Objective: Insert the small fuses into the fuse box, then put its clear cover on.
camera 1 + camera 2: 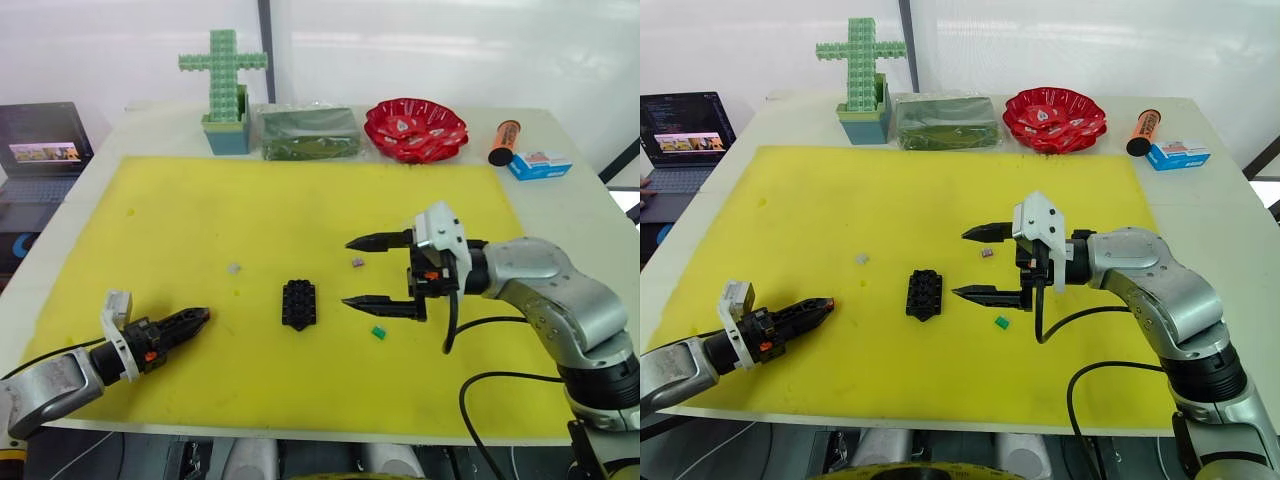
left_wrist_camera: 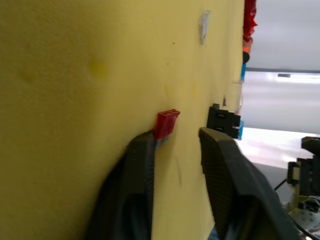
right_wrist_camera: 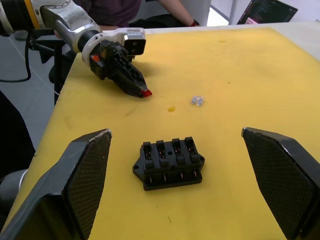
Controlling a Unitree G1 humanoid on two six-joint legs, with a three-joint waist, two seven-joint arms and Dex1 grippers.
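Left gripper [image 1: 200,317]: low over the yellow foam mat [image 1: 180,220], its black fingers apparently pinching the tiny red plastic fuse [image 2: 166,123] at their tips | Right gripper [image 1: 372,271]: fingers spread wide, holding nothing, just right of the small black slotted fuse box [image 1: 299,304] | Green fuse [image 1: 379,333], purplish-grey fuse [image 1: 357,263], whitish-grey fuse [image 1: 234,268]: loose on the mat.

head stereo overhead, wrist cameras low, sharing fuse box [image 3: 169,164]

Silver arms, black claws [image 1: 378,271]
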